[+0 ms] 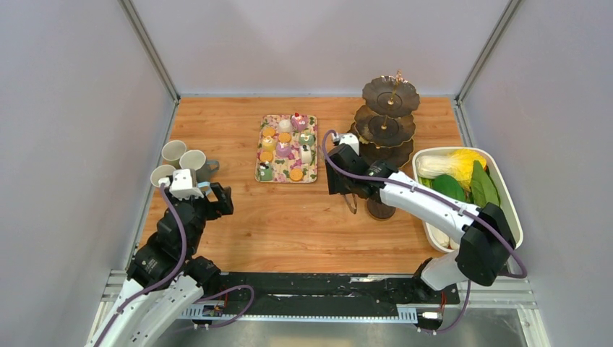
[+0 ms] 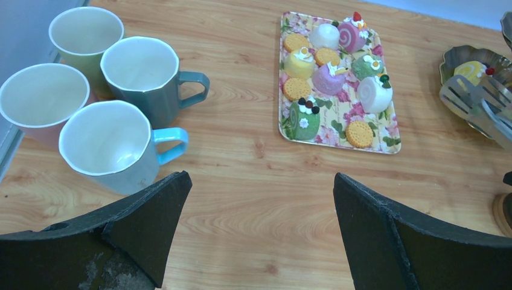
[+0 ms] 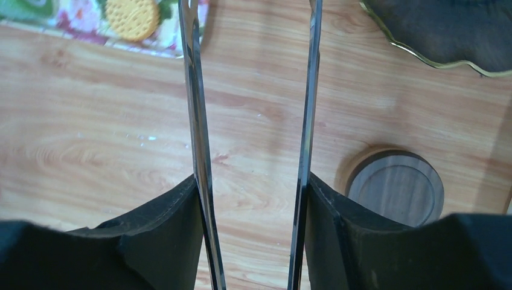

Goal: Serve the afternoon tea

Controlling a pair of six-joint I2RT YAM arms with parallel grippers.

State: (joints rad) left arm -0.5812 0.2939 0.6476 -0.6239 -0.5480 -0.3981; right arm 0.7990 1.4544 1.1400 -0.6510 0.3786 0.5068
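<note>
Top external: right arm (image 1: 426,204) stretched toward stand (image 1: 390,101), fingers (image 3: 163,235) pinching tongs (image 3: 195,121).

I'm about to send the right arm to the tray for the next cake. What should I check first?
1. Grip on tongs: ok, both blades sit between the fingers of the right gripper.
2. Load: ok, nothing between the blades.
3. Supply: ok, several cakes on the floral tray.
4. Stand: ok, the tiered stand is upright, with one yellow cake on its bottom tier.
5. Other arm: ok, the left gripper is open and empty, near the mugs.
6. Path: cannot tell; a coaster lies close beside the tongs.
</note>
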